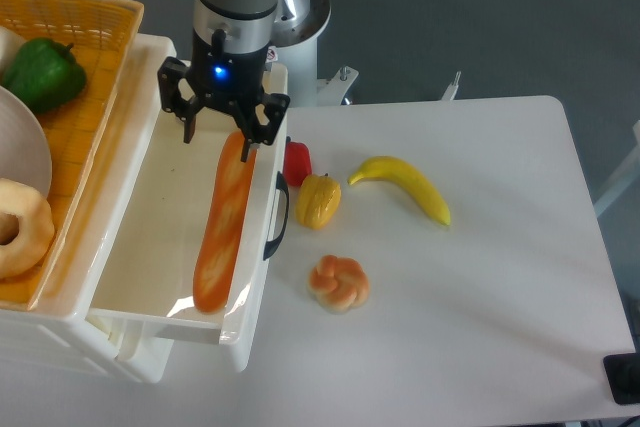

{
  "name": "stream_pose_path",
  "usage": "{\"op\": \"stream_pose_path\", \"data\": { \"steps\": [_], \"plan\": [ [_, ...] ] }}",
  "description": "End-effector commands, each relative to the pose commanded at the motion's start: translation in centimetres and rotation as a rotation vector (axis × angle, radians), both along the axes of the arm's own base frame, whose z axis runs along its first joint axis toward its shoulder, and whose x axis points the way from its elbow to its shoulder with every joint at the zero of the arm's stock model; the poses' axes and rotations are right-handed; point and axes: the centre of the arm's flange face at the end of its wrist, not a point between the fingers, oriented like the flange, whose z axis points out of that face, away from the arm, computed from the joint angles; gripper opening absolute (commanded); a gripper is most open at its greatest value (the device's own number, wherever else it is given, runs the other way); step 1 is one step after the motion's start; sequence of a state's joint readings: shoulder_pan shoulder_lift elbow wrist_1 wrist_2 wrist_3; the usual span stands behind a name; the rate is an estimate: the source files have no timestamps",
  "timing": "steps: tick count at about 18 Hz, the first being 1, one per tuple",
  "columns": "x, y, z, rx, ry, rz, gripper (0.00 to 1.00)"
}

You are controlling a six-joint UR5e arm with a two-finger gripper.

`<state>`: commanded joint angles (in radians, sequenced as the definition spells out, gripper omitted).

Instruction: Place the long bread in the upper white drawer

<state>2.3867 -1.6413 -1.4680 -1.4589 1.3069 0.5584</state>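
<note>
Now we see, at the far left, the yellow woven basket point(95, 97) with a green pepper point(40, 72). Beside it, the long bread point(223, 222) lies inside the upper white drawer point(130, 247), along its right wall. Above its far end, the gripper point(222, 137) has its fingers spread wide, holding nothing. On the worktop point(480, 297) lies a banana point(405, 185).

One long bread point(224, 224) is lying in one white drawer point(150, 237). One banana point(402, 187), one yellow pepper point(318, 201), one red pepper point(297, 161) and one round bun point(339, 282) are sitting on the counter point(480, 277). At nine o'clock, one yellow basket point(85, 97) is holding one green pepper point(42, 73) and one doughnut point(20, 228).
</note>
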Motion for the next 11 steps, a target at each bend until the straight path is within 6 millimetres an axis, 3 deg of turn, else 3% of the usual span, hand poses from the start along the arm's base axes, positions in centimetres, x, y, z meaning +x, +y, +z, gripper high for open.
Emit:
{"op": "stream_pose_path", "data": {
  "steps": [3,5,6,11],
  "plan": [
    [-2.4,-1.3,-0.3,-0.001,0.008,0.007,0.81],
    [-4.5,-2.1,-1.3,-0.009,0.008,-0.005,0.96],
    [-4.9,-2.3,-1.4,-0.010,0.010,-0.003,0.99],
    [-7.1,-2.7,-2.2,-0.082,0.130,-0.030,1.00]
  ]
}}
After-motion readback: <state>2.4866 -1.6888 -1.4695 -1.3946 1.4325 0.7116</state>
